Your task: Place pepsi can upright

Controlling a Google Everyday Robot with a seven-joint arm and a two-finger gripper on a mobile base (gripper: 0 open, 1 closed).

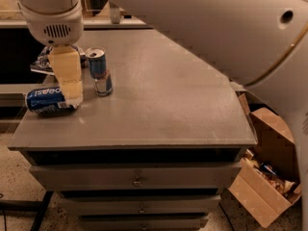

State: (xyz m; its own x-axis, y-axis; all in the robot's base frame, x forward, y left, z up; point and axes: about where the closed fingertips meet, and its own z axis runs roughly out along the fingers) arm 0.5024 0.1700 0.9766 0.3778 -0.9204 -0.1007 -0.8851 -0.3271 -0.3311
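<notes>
The pepsi can [44, 100] lies on its side near the left front corner of the grey drawer cabinet top [159, 105], dark blue with white lettering. My gripper [67, 88] hangs from the white arm above the can's right end, its pale yellow fingers [65, 73] pointing down and covering that end. Whether it touches the can does not show. A slimmer blue-and-silver can [99, 71] stands upright just right of the gripper.
A wrinkly blue-and-white snack bag [44, 59] lies behind the gripper at the left edge. The white arm crosses the upper right of the view. An open cardboard box [262, 177] stands on the floor to the right. Drawers [139, 179] lie below the top.
</notes>
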